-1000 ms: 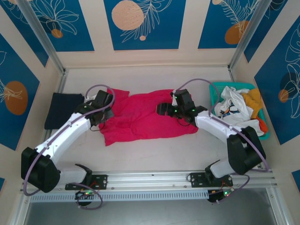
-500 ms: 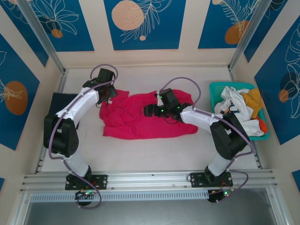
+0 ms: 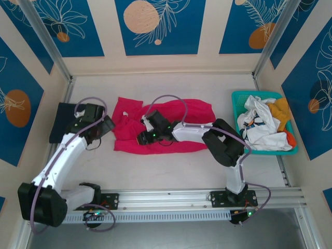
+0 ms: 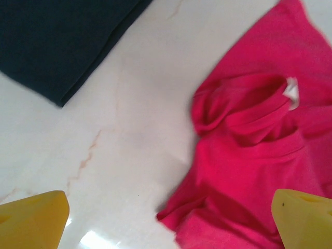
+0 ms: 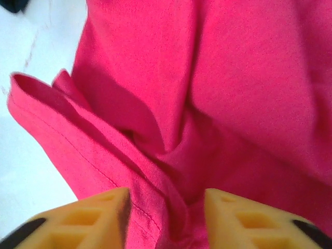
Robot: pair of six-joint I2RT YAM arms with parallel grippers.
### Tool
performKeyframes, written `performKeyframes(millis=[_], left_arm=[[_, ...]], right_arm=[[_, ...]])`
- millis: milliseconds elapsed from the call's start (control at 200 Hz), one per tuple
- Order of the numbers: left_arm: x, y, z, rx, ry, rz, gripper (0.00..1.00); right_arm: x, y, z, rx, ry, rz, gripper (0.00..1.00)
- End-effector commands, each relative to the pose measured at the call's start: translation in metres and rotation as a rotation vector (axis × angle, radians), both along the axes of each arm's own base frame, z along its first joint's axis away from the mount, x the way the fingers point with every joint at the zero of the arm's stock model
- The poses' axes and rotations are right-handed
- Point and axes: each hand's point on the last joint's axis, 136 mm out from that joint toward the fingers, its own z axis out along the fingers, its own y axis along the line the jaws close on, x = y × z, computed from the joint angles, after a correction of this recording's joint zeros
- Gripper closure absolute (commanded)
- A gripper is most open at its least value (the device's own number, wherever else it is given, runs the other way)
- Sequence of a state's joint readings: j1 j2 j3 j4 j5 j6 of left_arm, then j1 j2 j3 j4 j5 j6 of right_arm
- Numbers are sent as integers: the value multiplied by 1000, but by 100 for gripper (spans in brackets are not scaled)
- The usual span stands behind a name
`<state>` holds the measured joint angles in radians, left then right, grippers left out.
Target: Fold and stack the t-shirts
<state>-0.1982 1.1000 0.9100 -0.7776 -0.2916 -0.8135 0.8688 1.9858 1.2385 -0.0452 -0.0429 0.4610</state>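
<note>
Table (image 3: 171,168): pale, marbled, walled on three sides.

Pink shirt (image 3: 196,110): centre of the top view, spread out but rumpled, lower left edge bunched. Left wrist view has its neck opening (image 4: 244,111) at right, rolled into a loop.

Right arm: base at lower right, elbow bent up at right of centre, forearm stretched left and low across the pink shirt. Right gripper (image 3: 141,138) is down on the shirt's lower left part. Right wrist view: right gripper (image 5: 166,199) points into the cloth, yellow fingers (image 5: 106,212) part-way apart, one on each side of a raised fold (cloth shows on both sides of the fold, so not pinched).

Left arm: base at lower left, upper link rising toward centre left, wrist bent right. Left gripper (image 3: 105,126) sits over bare table between the navy shirt and the pink one, jaws spread wide and empty; its fingers (image 4: 36,218) are in the bottom corners of the left wrist view.

Basket (image 3: 237,98): teal, right edge, holding a white shirt (image 3: 259,127) and an orange shirt (image 3: 281,110), heaped.

Navy shirt (image 3: 61,122): folded flat, far left; upper left of the left wrist view (image 4: 57,41).

Label (image 4: 291,93): white, at the pink collar.
</note>
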Motion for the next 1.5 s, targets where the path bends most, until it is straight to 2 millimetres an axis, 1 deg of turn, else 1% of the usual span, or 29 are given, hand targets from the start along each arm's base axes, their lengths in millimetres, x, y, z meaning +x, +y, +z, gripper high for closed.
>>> performKeyframes(millis=[0, 70, 130, 260, 375, 455, 575, 675, 740, 770, 800, 825, 880, 910, 935, 985, 1095, 1170, 1220, 1295, 1385, 1495], left_arm=[[-22, 8, -10, -8, 42, 33, 0], [-26, 10, -9, -4, 38, 32, 0], [-26, 11, -9, 0, 38, 31, 0], [-26, 10, -10, 2, 42, 25, 0], [-23, 8, -12, -10, 43, 19, 0], [-20, 5, -14, -21, 42, 14, 0], [-17, 1, -18, -46, 47, 6, 0], [-15, -6, -26, -77, 62, -6, 0], [-12, -12, -31, -103, 71, -20, 0], [-11, -14, -34, -115, 76, -26, 0], [-10, -16, -36, -123, 80, -33, 0], [-9, -18, -38, -129, 81, -40, 0], [-6, -22, -44, -139, 81, -62, 0], [-4, -25, -47, -147, 83, -78, 0], [-2, -28, -50, -154, 88, -89, 0], [2, -34, -56, -174, 100, -116, 5], [11, -47, -73, -220, 134, -160, 16], [13, -50, -86, -223, 169, -168, 27], [13, -50, -94, -222, 201, -167, 34], [8, -51, -104, -227, 254, -158, 39], [3, -52, -114, -229, 292, -143, 42], [0, -52, -123, -227, 327, -138, 47]], right_arm=[[-11, 9, 0, -10, 14, 57, 71], [-16, 8, 0, -16, 17, 68, 90], [-20, 8, 6, -9, 9, 76, 100], [-37, 7, 26, 7, -60, 130, 100], [-70, 9, 38, 1, -137, 243, 100], [-96, 7, 36, -33, -177, 328, 100], [-131, -3, 23, -112, -209, 421, 100], [-152, -11, 13, -137, -208, 462, 97], [-157, -17, 10, -148, -201, 453, 94], [-156, -21, 8, -155, -197, 437, 88], [-154, -23, 10, -155, -200, 422, 79], [-152, -25, 11, -154, -207, 408, 69], [-146, -28, 17, -145, -222, 374, 42], [-142, -30, 21, -136, -225, 349, 33], [-137, -31, 24, -122, -225, 325, 30], [-126, -35, 31, -88, -213, 263, 27], [-96, -49, 43, -3, -164, 96, 27], [-76, -64, 46, 39, -115, -19, 28], [-66, -73, 48, 63, -96, -73, 28], [-53, -87, 49, 71, -83, -135, 29], [-44, -102, 47, 58, -74, -185, 30], [-34, -115, 47, 47, -79, -235, 30]])
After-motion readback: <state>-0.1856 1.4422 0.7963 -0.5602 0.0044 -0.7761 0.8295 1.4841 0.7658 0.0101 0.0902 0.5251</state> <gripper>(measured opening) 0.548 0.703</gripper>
